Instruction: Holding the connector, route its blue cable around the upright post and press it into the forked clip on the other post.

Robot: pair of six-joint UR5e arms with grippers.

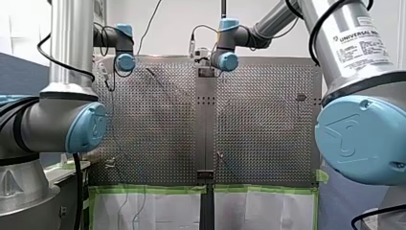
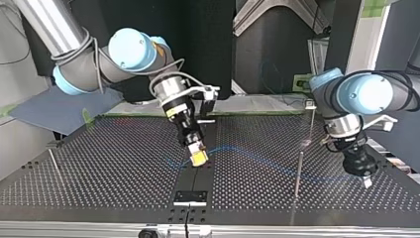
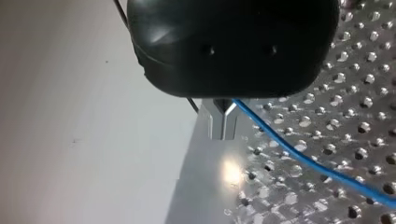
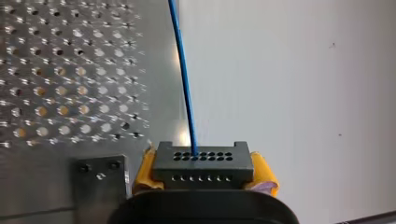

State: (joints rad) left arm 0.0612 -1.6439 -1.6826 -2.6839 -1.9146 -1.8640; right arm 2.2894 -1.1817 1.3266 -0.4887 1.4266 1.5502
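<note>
In the right wrist view a black connector [image 4: 201,157] with rows of small holes sits between the yellow pads [image 4: 265,172] of my right gripper [image 4: 201,175], which is shut on it. The blue cable [image 4: 183,79] leaves its face and runs ahead over the plate. In the top view my right gripper [image 2: 198,156] hovers low over the table's centre strip. From there the blue cable [image 2: 247,152] arcs to the view's right, past a thin upright post [image 2: 298,172], to my left gripper [image 2: 366,181]. My left gripper's metal fingers [image 3: 217,120] are shut on the blue cable [image 3: 299,156].
The perforated table [image 2: 119,163] has a plain centre strip with a small black plate [image 2: 190,197] near its edge. A second thin post [image 2: 310,124] stands behind the first, and another thin rod [image 2: 54,166] stands at the top view's left. A pale floor lies beyond the table edge.
</note>
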